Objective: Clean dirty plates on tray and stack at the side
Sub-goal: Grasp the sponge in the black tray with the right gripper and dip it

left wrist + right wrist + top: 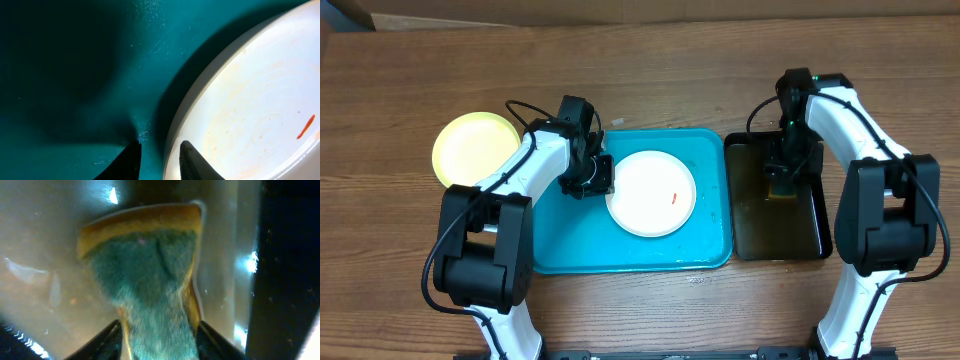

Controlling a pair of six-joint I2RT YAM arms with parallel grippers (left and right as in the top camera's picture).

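A white plate (652,192) with a small orange-red smear (675,197) lies on the turquoise tray (570,240). My left gripper (592,180) is low at the plate's left edge. In the left wrist view the plate (250,100) rim runs between the jaws of the left gripper (160,145). One finger is over the tray (75,75) and the other over the plate, with a gap left. A yellow-green plate (470,148) rests on the table left of the tray. My right gripper (782,178) is down in the black tray. In the right wrist view the right gripper (160,325) is open over a green-and-yellow sponge (150,265).
The black tray (800,235) holds murky water and sits right against the turquoise tray's right side. Bare wooden table (640,80) lies behind both trays.
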